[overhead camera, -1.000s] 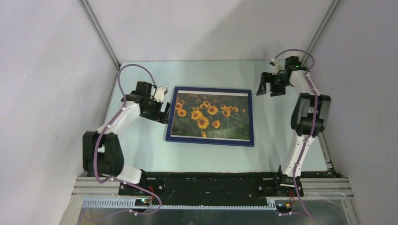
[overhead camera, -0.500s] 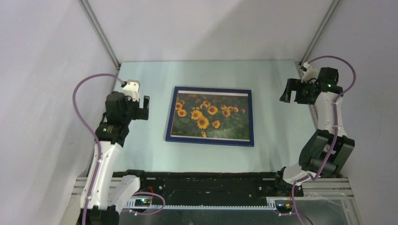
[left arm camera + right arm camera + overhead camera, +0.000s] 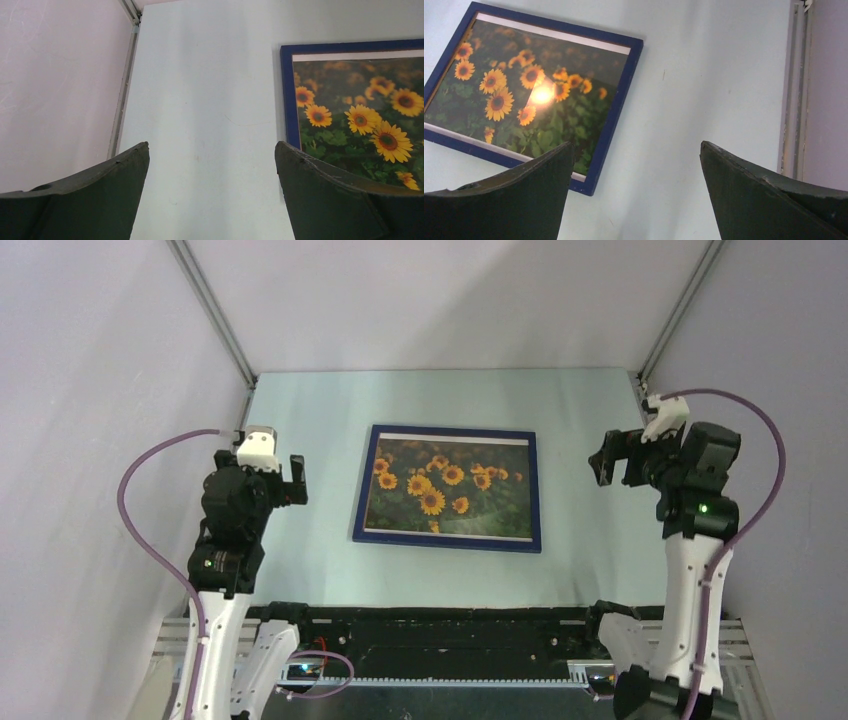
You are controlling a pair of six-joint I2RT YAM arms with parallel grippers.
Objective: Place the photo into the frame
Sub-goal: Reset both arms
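The photo (image 3: 447, 488) lies face up inside the frame (image 3: 286, 85), flat in the middle of the counter (image 3: 580, 560). Together they likely handle as one stiff, light slab with a slick, breakable pane, best taken by a thin blue rail. The left fingers (image 3: 100, 200) and right fingers (image 3: 769, 200) stand wide and empty, well apart from it on either side. Only the right wrist view catches glare on the pane, and the top view alone shows the whole frame.

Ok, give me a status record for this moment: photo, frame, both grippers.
photo: sunflower side up, inside the frame
frame: blue face up, flat on the table
left gripper: open, empty, left of the frame, not touching
right gripper: open, empty, right of the frame, not touching
task: appears done
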